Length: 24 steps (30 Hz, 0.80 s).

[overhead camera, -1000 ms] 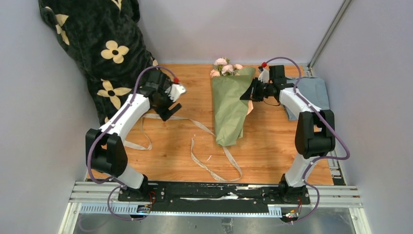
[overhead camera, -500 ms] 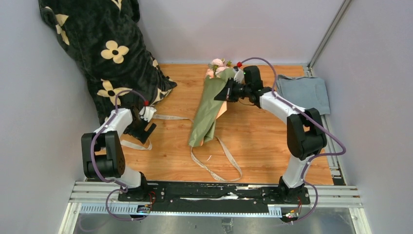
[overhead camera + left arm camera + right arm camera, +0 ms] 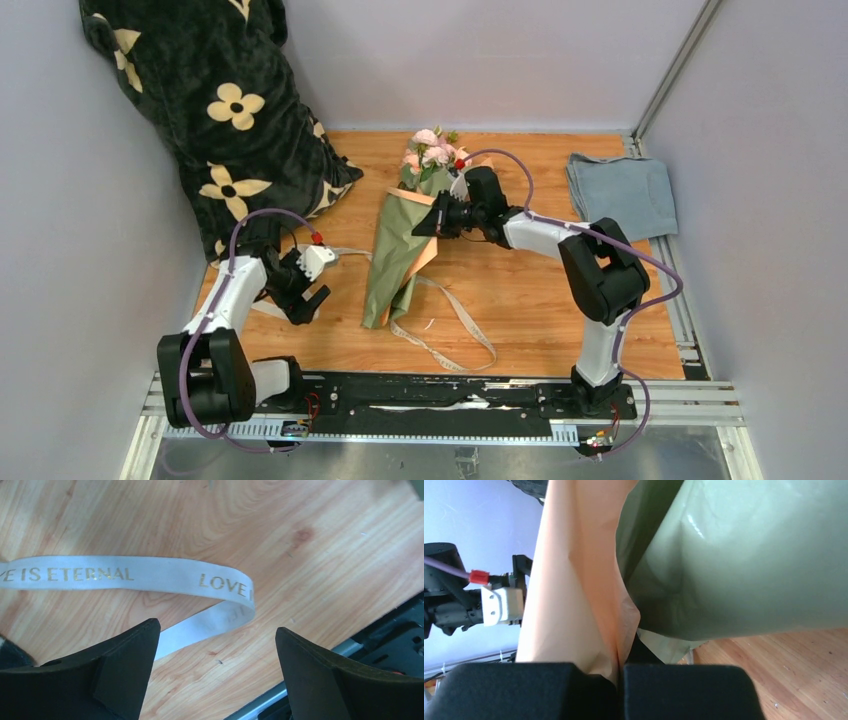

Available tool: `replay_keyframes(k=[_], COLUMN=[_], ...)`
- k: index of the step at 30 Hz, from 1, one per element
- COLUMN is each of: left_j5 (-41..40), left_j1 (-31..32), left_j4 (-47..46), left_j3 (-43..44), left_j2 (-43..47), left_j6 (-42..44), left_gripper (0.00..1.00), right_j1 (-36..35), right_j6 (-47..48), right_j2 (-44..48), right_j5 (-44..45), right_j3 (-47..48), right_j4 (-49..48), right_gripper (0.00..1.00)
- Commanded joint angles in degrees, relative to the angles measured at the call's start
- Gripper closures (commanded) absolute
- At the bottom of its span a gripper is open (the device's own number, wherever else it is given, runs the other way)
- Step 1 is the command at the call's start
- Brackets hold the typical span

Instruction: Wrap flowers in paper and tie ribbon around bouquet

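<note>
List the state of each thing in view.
Bouquet, wrapped, not tied.
Ribbon, loose, untied.
Left gripper, open, empty.
Right gripper, shut on paper.
Cloth, folded.
Blanket, heaped in corner.

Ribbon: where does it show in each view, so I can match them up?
Top external: ribbon runs from near the left pincer to the bouquet, then loops toward the near edge.
Left wrist: upper left to centre, gold lettering, folded back.
Right wrist: not in it; only paper pinched by the right pincer.
Shared landmark: wooden tabletop.
</note>
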State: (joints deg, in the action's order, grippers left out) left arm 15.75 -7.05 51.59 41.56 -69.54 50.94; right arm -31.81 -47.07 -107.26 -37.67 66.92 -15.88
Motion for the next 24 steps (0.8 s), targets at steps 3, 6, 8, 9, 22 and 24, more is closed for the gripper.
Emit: replay_keyframes(k=[3, 6, 8, 9, 22, 24], left_j5=[8.3, 7.2, 5.1, 3.8, -3.3, -2.7], left_j1=[-0.2, 0.5, 0.6, 0.6, 9.1, 10.6], left_j4=[7.5, 7.5, 7.0, 5.9, -13.1, -12.5], left_j3=[1.1, -1.4, -3.0, -3.3, -6.0, -5.3], left_j2=[1.2, 0.1, -0.5, -0.9, -8.1, -7.9], left_j6=[7.3, 9.2, 10.6, 9.9, -1.1, -2.3], left_gripper=[0.02, 0.01, 0.01, 0.01, 0.61, 0.98], right_j1=[-0.8, -0.8, -0.8, -0.8, 0.1, 0.3], right_j6=[-0.3, 2.1, 3.1, 3.8, 6.2, 6.5], right_j2=[0.8, 2.6, 4.1, 4.6, 5.4, 5.2], right_j5=[2.8, 5.2, 6.3, 6.6, 6.7, 6.5], right_j3=[-4.6, -7.3, -9.0, -9.5, -13.6, -13.8], right_j4=[-2.7, -0.8, -0.1, 0.4, 0.0, 0.0], right_gripper=[1.00, 1.00, 1.00, 1.00, 1.00, 1.00])
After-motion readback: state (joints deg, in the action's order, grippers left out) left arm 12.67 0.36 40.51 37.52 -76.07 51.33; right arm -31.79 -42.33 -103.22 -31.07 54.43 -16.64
